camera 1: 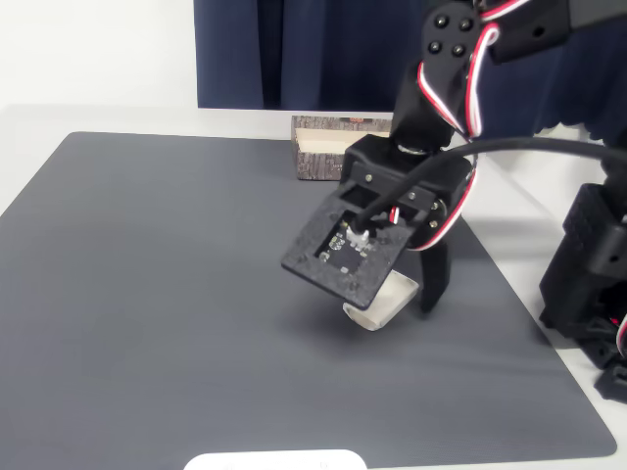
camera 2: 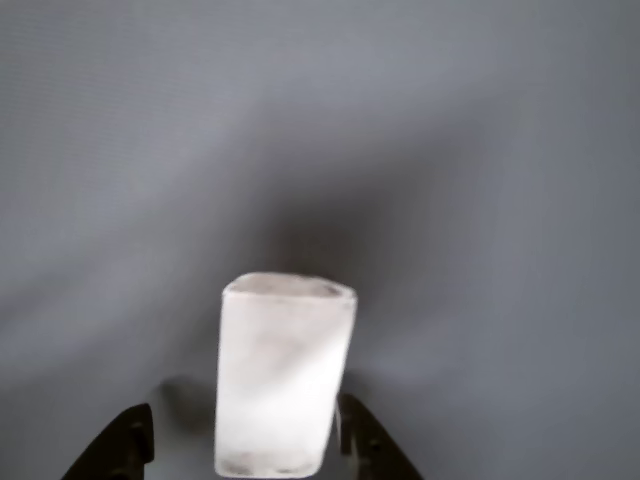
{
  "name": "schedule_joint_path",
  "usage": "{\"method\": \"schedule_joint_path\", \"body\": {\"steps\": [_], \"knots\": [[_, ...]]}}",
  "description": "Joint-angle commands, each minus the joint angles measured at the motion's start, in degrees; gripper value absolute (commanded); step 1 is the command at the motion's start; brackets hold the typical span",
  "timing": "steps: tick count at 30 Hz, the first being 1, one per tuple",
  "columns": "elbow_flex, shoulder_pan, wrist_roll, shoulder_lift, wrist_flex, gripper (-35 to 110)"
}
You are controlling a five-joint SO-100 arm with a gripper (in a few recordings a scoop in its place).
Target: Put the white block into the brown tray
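Gripper (camera 2: pixel 245 440) open around white block (camera 2: pixel 283 375), raised above grey mat (camera 1: pixel 176 284); brown tray (camera 1: pixel 328 147) at far edge, well apart.

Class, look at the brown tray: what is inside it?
In the fixed view, the brown tray shows a strip of cream interior with nothing visible in it. The arm covers its right part, so that stays unknown. The white block is at the end effector, outside.

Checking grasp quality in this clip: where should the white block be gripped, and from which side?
Across its two long flat sides, coming from above. In the wrist view the white block stands between the fingertips, narrow enough to fit; the gripper hangs over it above the grey mat.
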Motion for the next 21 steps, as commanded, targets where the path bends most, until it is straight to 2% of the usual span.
{"method": "schedule_joint_path", "body": {"steps": [1, 21], "knots": [[-1.67, -0.18, 0.35, -0.26, 0.18, 39], [1.14, 0.35, 0.09, -0.18, -3.34, 39]]}}
